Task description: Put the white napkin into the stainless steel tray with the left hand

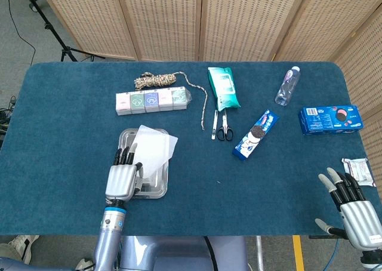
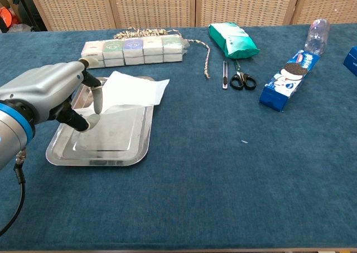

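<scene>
The white napkin [image 1: 152, 148] [image 2: 134, 90] hangs tilted over the stainless steel tray [image 1: 156, 186] [image 2: 111, 144], its right corner reaching past the tray's right rim. My left hand [image 1: 123, 178] [image 2: 50, 94] hovers over the tray's near left part and pinches the napkin's left edge between thumb and a finger. My right hand [image 1: 349, 208] hovers over the table's near right corner, fingers apart and holding nothing; the chest view does not show it.
Behind the tray lie a row of tissue packs [image 1: 152, 99] and a rope coil [image 1: 158, 79]. Further right are a green wipes pack [image 1: 222, 87], scissors [image 1: 224, 128], a cookie sleeve [image 1: 256, 134], a bottle [image 1: 287, 85], a blue box [image 1: 330, 119] and a white packet [image 1: 358, 168].
</scene>
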You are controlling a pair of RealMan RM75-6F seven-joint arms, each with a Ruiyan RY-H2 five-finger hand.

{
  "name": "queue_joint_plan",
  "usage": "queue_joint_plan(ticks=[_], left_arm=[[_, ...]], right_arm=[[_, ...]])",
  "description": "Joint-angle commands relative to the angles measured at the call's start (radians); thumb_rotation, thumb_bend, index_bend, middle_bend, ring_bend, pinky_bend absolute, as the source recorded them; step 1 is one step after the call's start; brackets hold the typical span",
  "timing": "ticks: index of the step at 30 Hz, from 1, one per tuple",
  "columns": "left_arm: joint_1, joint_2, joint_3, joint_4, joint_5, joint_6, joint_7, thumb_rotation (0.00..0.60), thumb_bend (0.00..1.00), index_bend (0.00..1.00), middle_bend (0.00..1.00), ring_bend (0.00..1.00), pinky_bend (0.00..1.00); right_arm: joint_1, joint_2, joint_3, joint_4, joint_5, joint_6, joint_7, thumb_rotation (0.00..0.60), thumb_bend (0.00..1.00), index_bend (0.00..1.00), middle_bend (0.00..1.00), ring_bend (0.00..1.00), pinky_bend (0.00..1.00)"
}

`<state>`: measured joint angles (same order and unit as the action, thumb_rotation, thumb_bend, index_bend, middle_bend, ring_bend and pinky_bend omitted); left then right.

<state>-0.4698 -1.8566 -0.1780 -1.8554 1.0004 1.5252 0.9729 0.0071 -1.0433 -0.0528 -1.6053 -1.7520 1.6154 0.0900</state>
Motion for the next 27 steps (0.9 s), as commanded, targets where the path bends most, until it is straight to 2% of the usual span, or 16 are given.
queue_joint_plan(ticks=[1,9,16,27], left_arm=[[0.005,0.004,-0.008,-0.026,-0.01,0.037,0.035,0.6,0.5,0.89,0.02,0.0,0.0],[0.013,0.015,-0.044,-0.054,-0.053,0.099,0.094,0.6,0.5,0.89,0.02,0.0,0.0],[0.017,0.005,-0.045,-0.061,-0.086,0.117,0.103,0.6,0.5,0.89,0.02,0.0,0.0],[0.016,-0.068,-0.029,-0.03,-0.119,0.143,0.112,0.6,0.5,0.89,0.02,0.0,0.0]], right_arm=[[-0.002,0.0,-0.003,0.0,-0.006,0.003,0.0,0.6,0.0,0.0,0.0,0.0,0.0],[-0.009,0.002,-0.011,0.003,-0.025,0.021,0.003,0.6,0.0,0.0,0.0,0.0,0.0],[-0.01,0.005,-0.018,0.007,-0.036,0.022,0.009,0.6,0.0,0.0,0.0,0.0,0.0],[-0.025,0.017,-0.035,0.027,-0.067,0.056,0.042,0.6,0.0,0.0,0.0,0.0,0.0]])
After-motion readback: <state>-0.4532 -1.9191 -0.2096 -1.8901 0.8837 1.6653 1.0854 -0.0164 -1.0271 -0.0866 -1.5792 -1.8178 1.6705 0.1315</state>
